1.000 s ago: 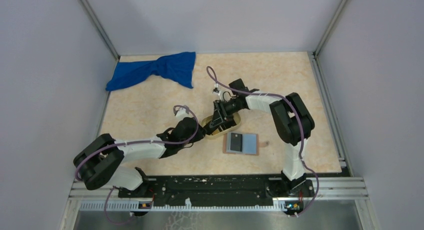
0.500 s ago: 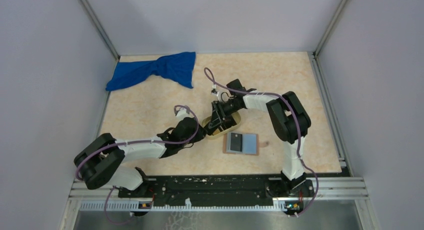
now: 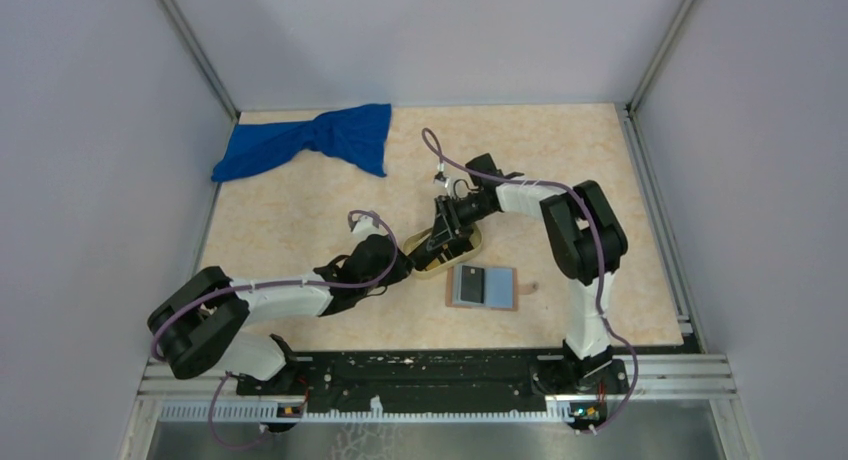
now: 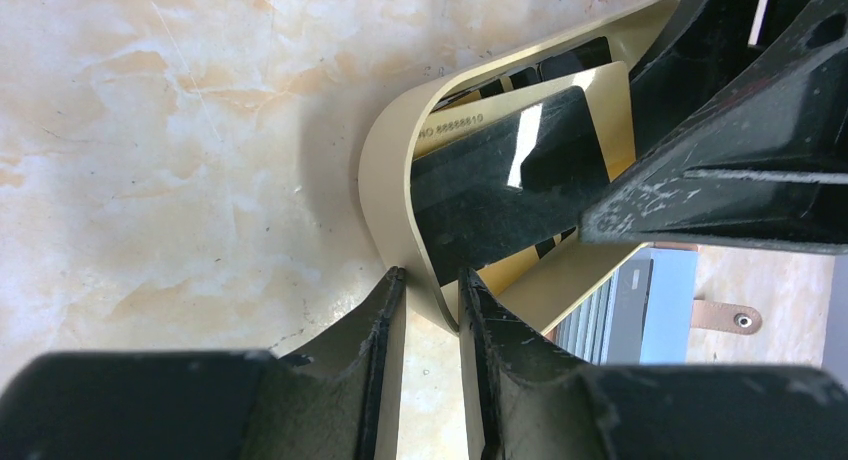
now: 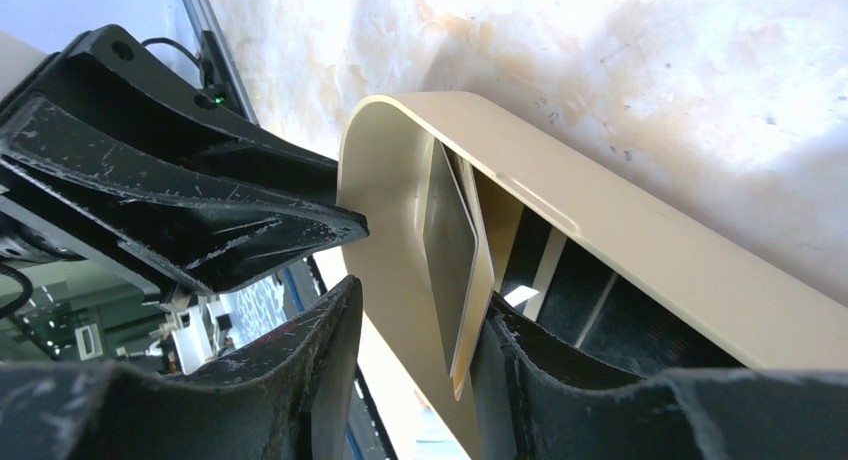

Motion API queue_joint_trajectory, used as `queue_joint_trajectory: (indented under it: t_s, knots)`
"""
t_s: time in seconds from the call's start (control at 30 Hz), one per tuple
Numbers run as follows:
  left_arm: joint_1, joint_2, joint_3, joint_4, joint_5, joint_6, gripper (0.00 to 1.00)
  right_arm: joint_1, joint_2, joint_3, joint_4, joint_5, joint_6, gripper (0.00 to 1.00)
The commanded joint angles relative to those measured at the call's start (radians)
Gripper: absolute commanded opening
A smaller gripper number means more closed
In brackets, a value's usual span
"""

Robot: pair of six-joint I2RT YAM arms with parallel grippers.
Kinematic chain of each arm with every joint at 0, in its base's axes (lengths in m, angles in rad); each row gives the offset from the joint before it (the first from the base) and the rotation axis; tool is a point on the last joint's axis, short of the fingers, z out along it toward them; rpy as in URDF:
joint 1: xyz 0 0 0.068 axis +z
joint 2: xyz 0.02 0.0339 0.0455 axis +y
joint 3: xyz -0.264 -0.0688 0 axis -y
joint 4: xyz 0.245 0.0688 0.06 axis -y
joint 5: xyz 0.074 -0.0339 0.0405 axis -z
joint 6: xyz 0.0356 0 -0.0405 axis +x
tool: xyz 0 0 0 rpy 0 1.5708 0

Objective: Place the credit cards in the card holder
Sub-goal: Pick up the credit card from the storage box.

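Card [image 4: 520, 170] thin, stiff, slick: edge pinch advised. Tray [image 4: 385, 180] rim clamped by left end effector [image 4: 428, 292]; right end effector [image 5: 415, 315] part-open astride card, grip unclear.

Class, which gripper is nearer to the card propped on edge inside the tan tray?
Right. The right gripper straddles the propped card, one finger on each side. The left gripper holds the end rim of the tray, short of the card.
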Motion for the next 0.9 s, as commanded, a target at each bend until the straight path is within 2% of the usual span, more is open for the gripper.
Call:
queue_joint_trajectory:
  t_s: [0.0, 0.3, 0.43, 0.6, 0.67, 0.73, 0.87]
  knots:
    - [-0.002, -0.021, 0.023, 0.026, 0.011, 0.01, 0.3, -0.04, -0.077, 0.041, 0.009, -0.053, -0.016, 0.41]
    - [-0.002, -0.029, 0.022, 0.021, 0.011, 0.012, 0.3, -0.084, -0.09, 0.04, 0.002, -0.042, -0.025, 0.34]
    - [-0.002, -0.033, 0.022, 0.02, 0.012, 0.013, 0.3, -0.091, -0.098, 0.042, -0.008, 0.0, -0.04, 0.22]
    - [-0.002, -0.047, 0.022, 0.012, 0.012, 0.016, 0.31, -0.093, -0.125, 0.046, -0.026, 0.121, -0.092, 0.01]
    - [-0.002, -0.061, 0.02, 0.005, 0.012, 0.026, 0.32, -0.096, -0.146, 0.06, -0.054, 0.153, -0.132, 0.0]
    - [-0.002, -0.088, 0.016, 0.001, 0.012, 0.043, 0.35, -0.103, -0.18, 0.068, -0.071, 0.178, -0.185, 0.0]
    - [-0.002, -0.165, -0.007, 0.008, 0.021, 0.104, 0.52, -0.126, -0.244, 0.091, -0.133, 0.178, -0.299, 0.0]
